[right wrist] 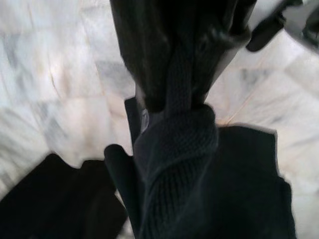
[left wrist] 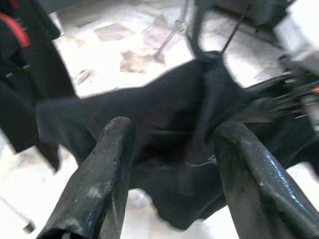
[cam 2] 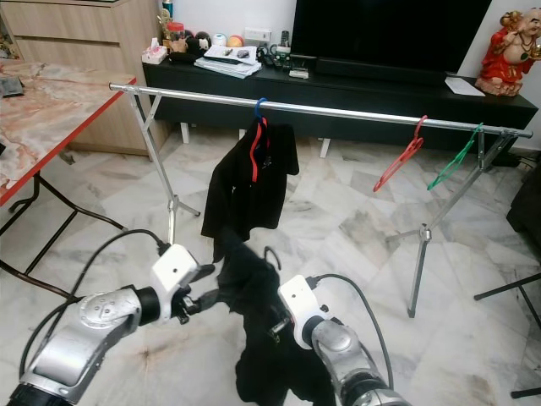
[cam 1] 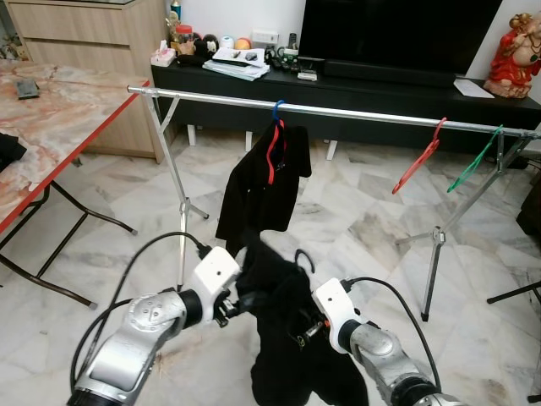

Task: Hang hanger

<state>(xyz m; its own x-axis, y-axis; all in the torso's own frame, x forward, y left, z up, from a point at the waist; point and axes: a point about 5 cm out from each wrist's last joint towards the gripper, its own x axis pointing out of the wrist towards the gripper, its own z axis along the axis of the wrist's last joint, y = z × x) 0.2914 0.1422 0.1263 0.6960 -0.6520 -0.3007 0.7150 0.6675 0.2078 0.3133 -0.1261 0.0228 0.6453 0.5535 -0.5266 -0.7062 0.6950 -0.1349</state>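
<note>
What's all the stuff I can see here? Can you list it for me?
Clothes rail: one, silver, across the room on tripod legs.
Hung garment: one, black, on a red and blue hanger on the rail.
Bare hangers: two, red and green, towards the rail's right end.
Held garment: one, black, between the grippers, a dark hanger hook at its top.
TV unit: one, black, behind the rail, with small clutter.
Figurine: one, red, right end of the unit.
Table: one, marbled with red edge, left.
Left gripper: open, against the held garment.
Right gripper: shut on the held garment.
</note>
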